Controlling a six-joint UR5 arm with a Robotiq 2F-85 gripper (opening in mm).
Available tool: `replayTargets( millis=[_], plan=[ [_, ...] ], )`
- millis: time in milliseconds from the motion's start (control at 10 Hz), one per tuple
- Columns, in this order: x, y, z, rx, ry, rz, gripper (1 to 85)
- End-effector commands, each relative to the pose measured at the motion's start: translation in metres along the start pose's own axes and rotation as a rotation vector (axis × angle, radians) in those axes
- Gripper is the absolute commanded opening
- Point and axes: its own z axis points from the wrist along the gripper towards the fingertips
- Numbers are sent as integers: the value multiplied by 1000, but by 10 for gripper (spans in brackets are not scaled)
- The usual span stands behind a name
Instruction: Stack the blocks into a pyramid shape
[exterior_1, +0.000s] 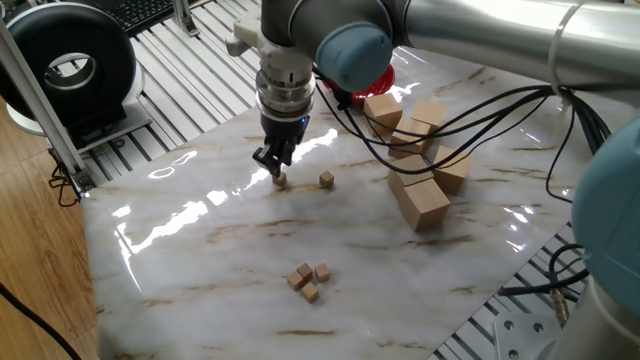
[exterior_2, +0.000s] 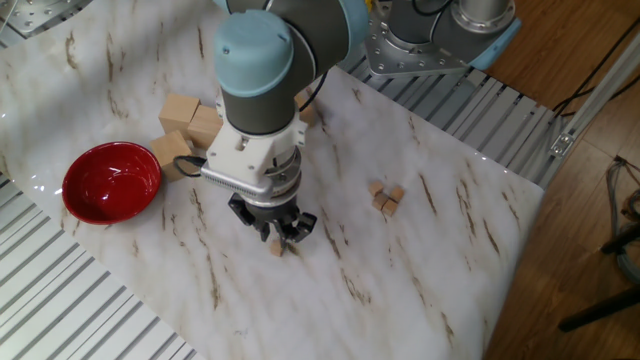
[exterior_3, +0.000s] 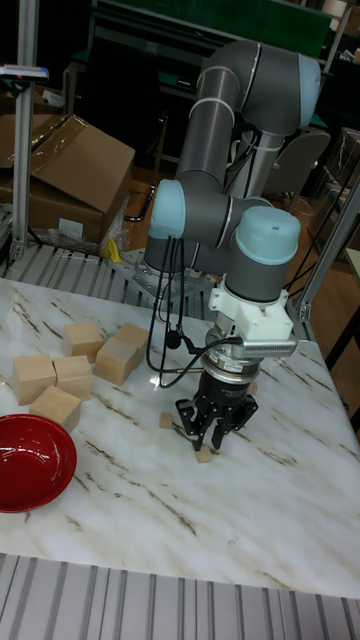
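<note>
A robotics lab or workshop: a marble-look table (exterior_1: 200, 230) on a slotted aluminium frame (exterior_2: 90, 320), loose cables (exterior_1: 480, 115), cardboard boxes (exterior_3: 75, 165) and a keyboard (exterior_1: 145, 12) behind.

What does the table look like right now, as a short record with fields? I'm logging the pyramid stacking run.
tool: just above one tiny cube, grip unclear
loose cube: alone, beside it
cube cluster: four tiny cubes close together, no second layer visible
large wooden blocks: grouped by the bowl
red bowl: near the table edge
pyramid: not yet built
</note>
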Motion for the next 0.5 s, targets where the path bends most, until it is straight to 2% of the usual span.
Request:
replayTargets(
  millis=[0,400],
  plan=[
    [-9,3,11,-19,-31,15,357],
    [-7,3,20,-12,-37,17,350]
  ],
)
